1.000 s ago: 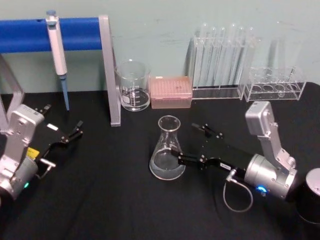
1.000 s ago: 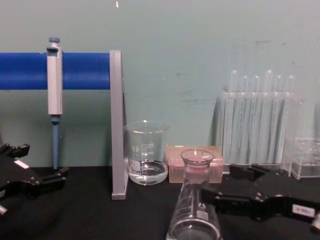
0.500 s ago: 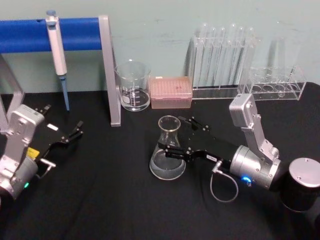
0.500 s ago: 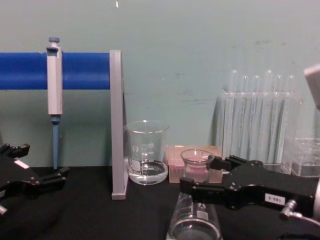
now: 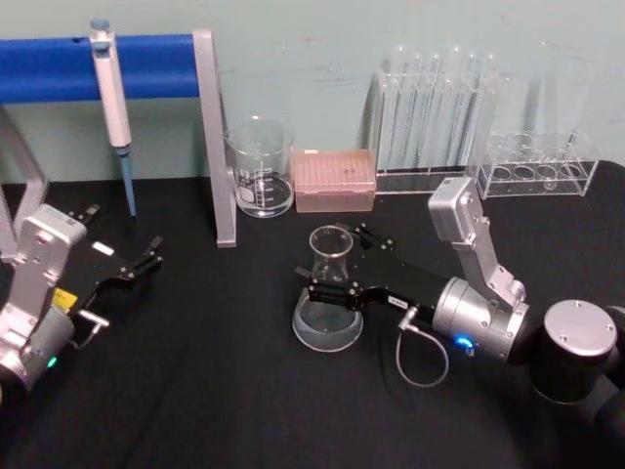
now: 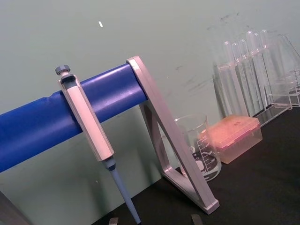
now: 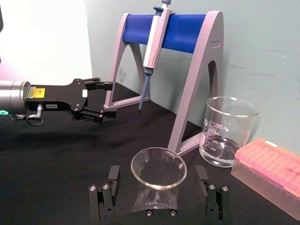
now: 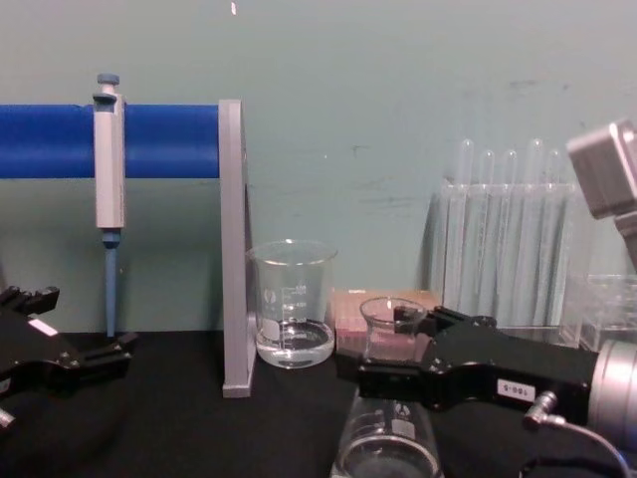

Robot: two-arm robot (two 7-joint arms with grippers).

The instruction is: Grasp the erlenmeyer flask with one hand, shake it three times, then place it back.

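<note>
The erlenmeyer flask point(image 5: 326, 318) stands upright on the black table, with a little clear liquid in its wide base point(image 8: 386, 456). My right gripper point(image 5: 332, 256) is open around the flask's neck, one black finger on each side. In the right wrist view the flask's rim point(image 7: 158, 168) sits between the two fingers point(image 7: 112, 174), with a gap on either side. From the chest, the right gripper point(image 8: 376, 344) crosses the neck just below the rim. My left gripper point(image 5: 125, 244) rests open at the table's left, far from the flask.
Behind the flask stand a glass beaker point(image 5: 261, 181) and a pink tip box point(image 5: 334, 179). A pipette point(image 5: 110, 93) hangs on the blue-barred stand point(image 5: 217, 147) at the back left. A rack of test tubes point(image 5: 435, 117) and a low clear rack point(image 5: 539, 164) line the back right.
My right gripper has slid left towards the flask, so its open fingers now straddle the neck. The flask and the left arm have stayed put.
</note>
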